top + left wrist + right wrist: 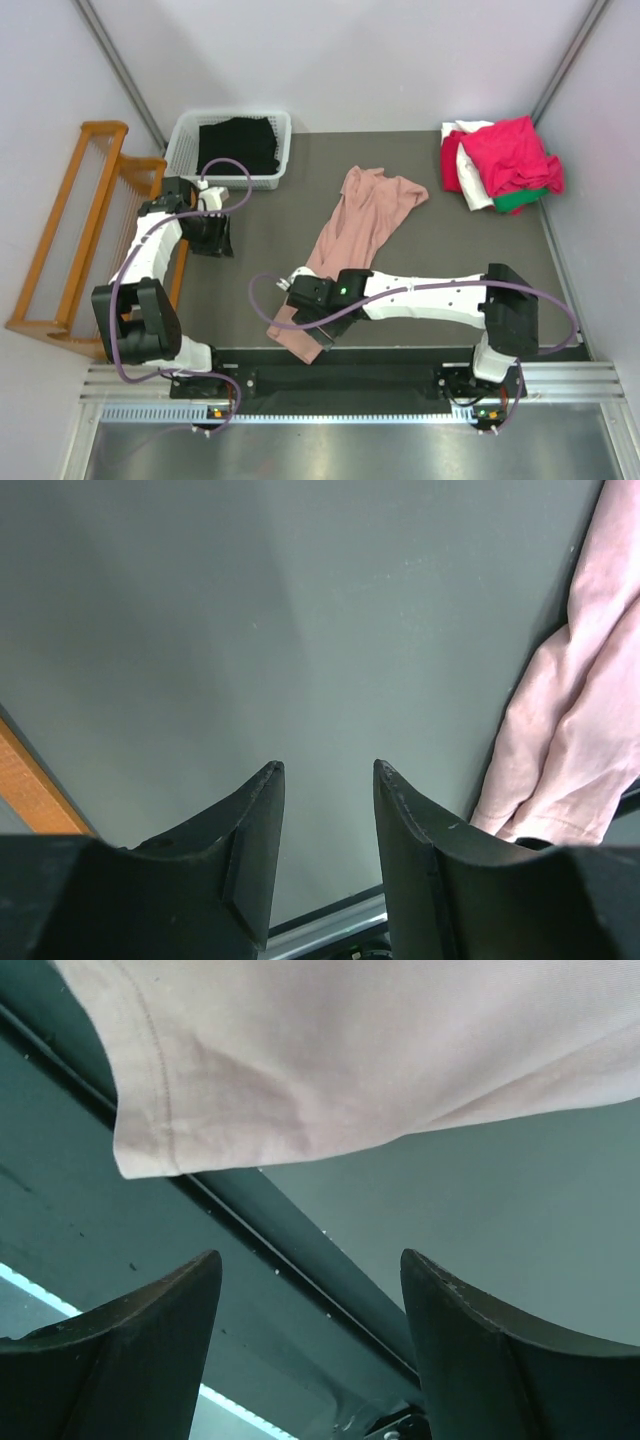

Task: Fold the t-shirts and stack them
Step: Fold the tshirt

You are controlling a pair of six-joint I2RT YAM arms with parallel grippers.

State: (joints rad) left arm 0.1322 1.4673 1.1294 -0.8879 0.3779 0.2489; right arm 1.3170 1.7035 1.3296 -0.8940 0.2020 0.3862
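A dusty-pink t-shirt (365, 215) lies bunched in a long, narrow diagonal strip across the dark grey surface (260, 240), running from the middle down to the near edge. Its hem corner reaches the black rail that borders that edge. The right arm stretches leftward along the near edge, and the right arm's fingers (130, 1330) hang just short of the hem corner, spread apart with nothing between them. The left arm's fingers (250, 830) are also parted and hold nothing. They point down over bare surface left of the shirt, whose edge shows at the right of that wrist view. A wide stretch of bare surface lies between the shirt and the left arm, and another to the shirt's right. In the far right corner sits a pile of shirts (500, 160), crimson-pink on top with white and green showing. A white basket (182, 140) holding black cloth stands at the far left, beside a wooden rack (70, 230) along the left edge.
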